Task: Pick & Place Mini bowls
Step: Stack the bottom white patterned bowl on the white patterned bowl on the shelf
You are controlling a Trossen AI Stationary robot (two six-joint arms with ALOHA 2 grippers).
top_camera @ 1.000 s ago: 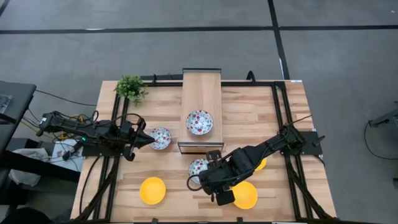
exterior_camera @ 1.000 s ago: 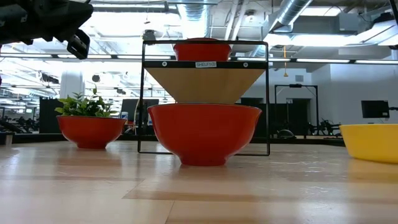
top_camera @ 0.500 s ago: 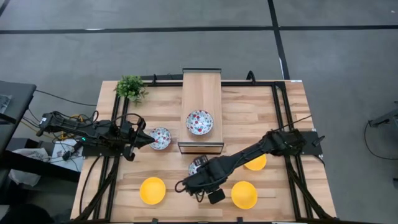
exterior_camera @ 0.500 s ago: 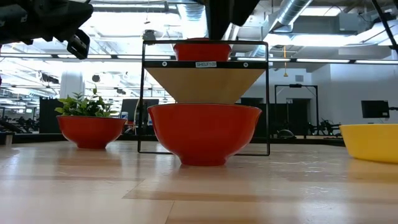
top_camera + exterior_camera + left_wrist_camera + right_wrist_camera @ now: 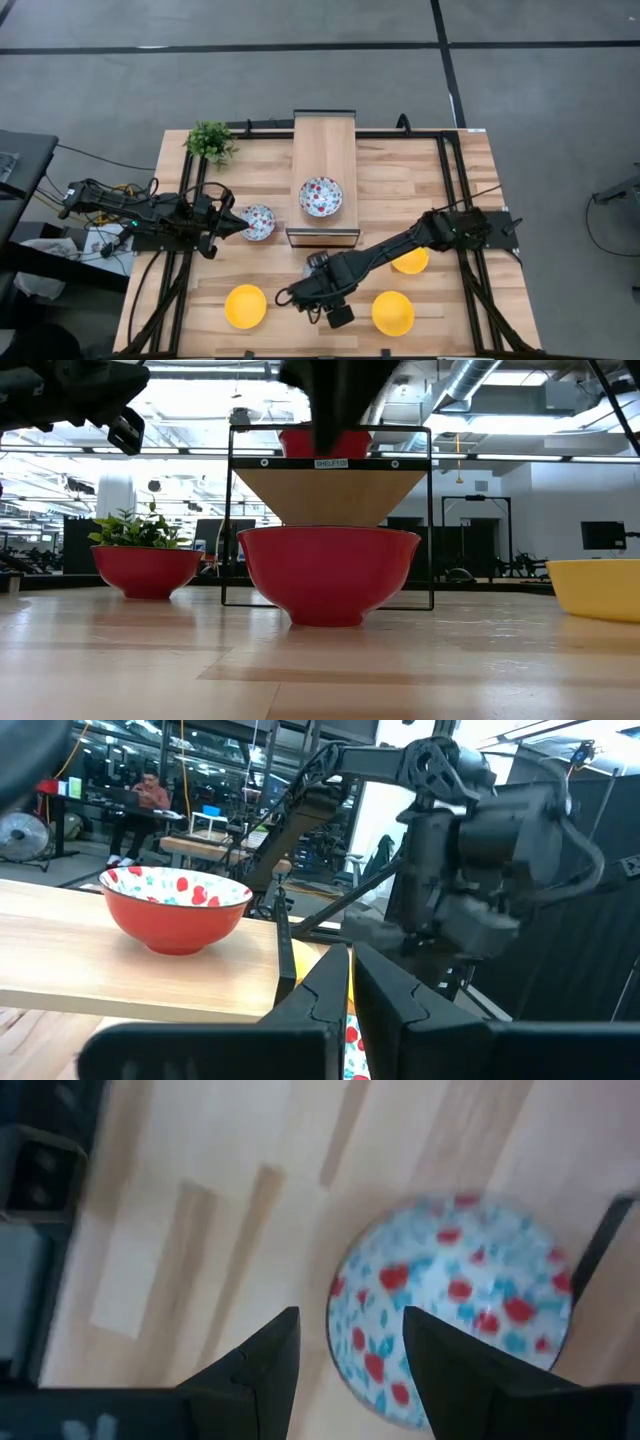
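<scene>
Three floral bowls show in the high view. One (image 5: pixel 321 196) sits on the wooden shelf. One (image 5: pixel 257 222) stands on the table by my shut left gripper (image 5: pixel 238 222), which hovers above table height in the low view (image 5: pixel 128 428). The third (image 5: pixel 317 262) lies mostly under my right arm. My open right gripper (image 5: pixel 300 293) hangs over that bowl (image 5: pixel 455 1315), its fingertips (image 5: pixel 350 1318) above the rim without touching. In the low view it is a dark shape (image 5: pixel 335 400) high above the bowl (image 5: pixel 328 575). Yellow bowls (image 5: pixel 245 306) (image 5: pixel 393 313) (image 5: pixel 410 262) rest on the table.
A wooden shelf on a black frame (image 5: pixel 324 150) stands at the table's middle, toward the far edge. A small green potted plant (image 5: pixel 210 140) is at the far left corner. Bare wood lies between the yellow bowls along the near edge.
My right arm has stretched toward the table's left. Its gripper has left the near-right yellow bowl, which now shows whole, and has come over the floral bowl in front of the shelf. In the low view it has come into the picture from above. The bowls have not moved.
</scene>
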